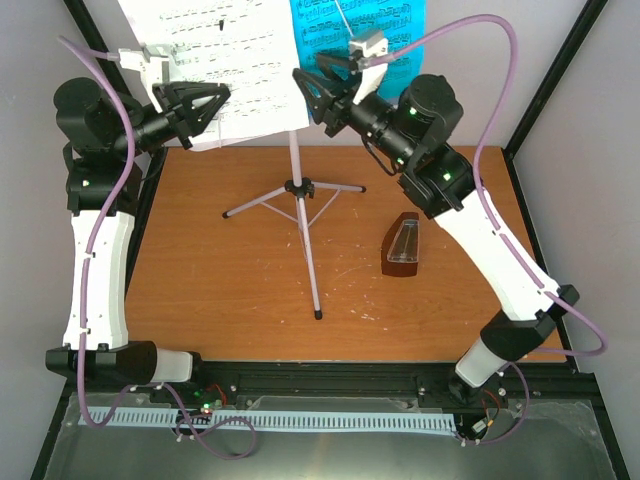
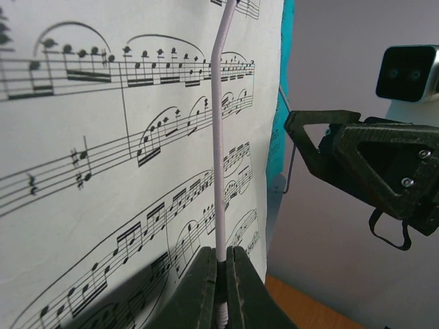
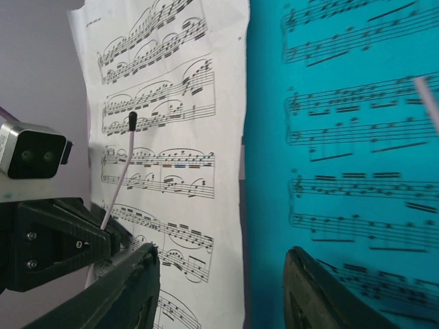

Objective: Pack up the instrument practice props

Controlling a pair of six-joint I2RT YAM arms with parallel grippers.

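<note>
The music stand (image 1: 296, 187) rises from the middle of the brown surface (image 1: 220, 270). On its desk a white sheet (image 1: 215, 60) and a blue sheet (image 1: 345, 25) sit side by side, the blue one on the right. The left end effector (image 2: 221, 259) is pinching the stand's thin wire page holder (image 2: 219, 137), which lies across the white sheet. The right end effector (image 3: 219, 257) is spread in front of the line where the two sheets meet. A brown metronome (image 1: 404, 248) stands upright to the right of the stand's legs, apart from them.
</note>
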